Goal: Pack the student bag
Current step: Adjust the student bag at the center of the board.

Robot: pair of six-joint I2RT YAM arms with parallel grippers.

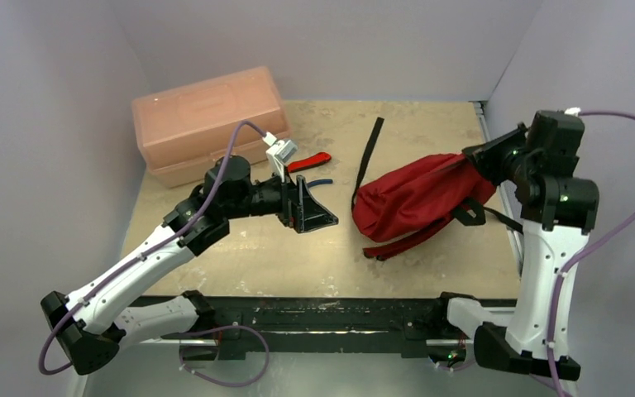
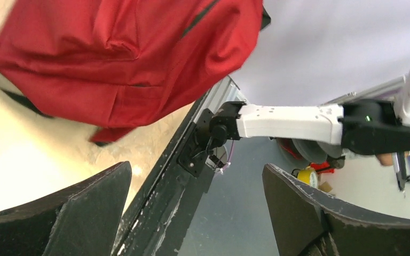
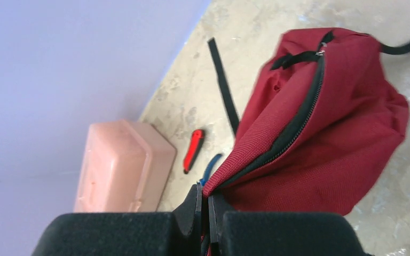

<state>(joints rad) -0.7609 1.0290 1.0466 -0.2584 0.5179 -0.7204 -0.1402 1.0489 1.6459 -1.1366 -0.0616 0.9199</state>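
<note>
The right hand point(image 3: 205, 209) clamps the bag's point(image 3: 331, 138) zipper edge; the left hand point(image 2: 195, 169) hangs spread wide, bag ahead of it.

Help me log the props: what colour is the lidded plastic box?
The box is pale pink, clearest in the top external view.

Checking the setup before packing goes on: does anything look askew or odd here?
The bag lies slumped on its side, one end pinched by the right tool near the zipper. A black strap trails out toward the back. Nothing looks spilled or damaged.
</note>
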